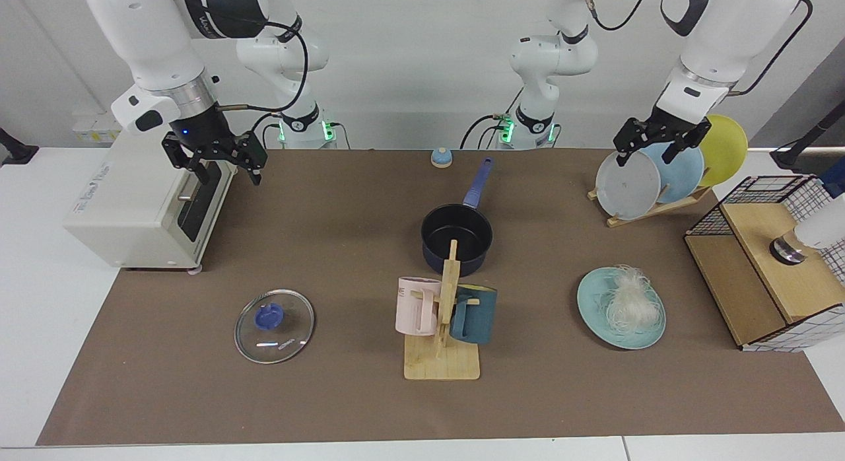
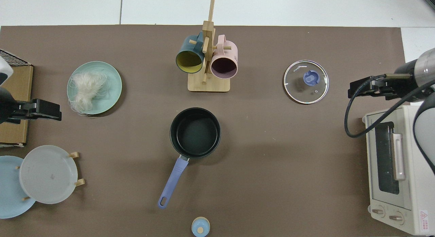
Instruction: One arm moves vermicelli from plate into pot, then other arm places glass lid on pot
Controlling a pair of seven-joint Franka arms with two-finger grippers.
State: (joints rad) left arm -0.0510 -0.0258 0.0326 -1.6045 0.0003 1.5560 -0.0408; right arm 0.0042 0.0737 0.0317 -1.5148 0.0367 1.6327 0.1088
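The left gripper (image 1: pixel 652 146) hangs above the plate rack (image 1: pixel 650 207), its fingers spread and holding nothing. The right gripper (image 1: pixel 224 169) hangs beside the toaster oven (image 1: pixel 142 203), its fingers likewise apart and empty. In the top view the left gripper (image 2: pixel 51 110) sits just beside the green plate, and the right gripper (image 2: pixel 357 89) lies between the glass lid and the toaster oven (image 2: pixel 397 169).

The rack holds a grey plate (image 1: pixel 627 183), a light blue plate (image 1: pixel 680 170) and a yellow plate (image 1: pixel 726 147), all standing on edge. Nearer the camera, the green plate (image 1: pixel 597 296) lies flat on the brown mat (image 1: pixel 264 395) and carries the vermicelli (image 1: pixel 630 299), a loose whitish bundle spilling toward one rim.

The pot (image 1: pixel 457 240) stands at mid-table with nothing inside, its blue handle pointing toward the robots. The glass lid (image 1: pixel 274 325) lies flat on the mat, knob up, well apart from the pot.

A wooden mug stand (image 1: pixel 442 355) in front of the pot bears a pink mug (image 1: pixel 417 306) and a dark teal mug (image 1: pixel 474 314). A small blue knob-topped object (image 1: pixel 441 158) rests beyond the handle.
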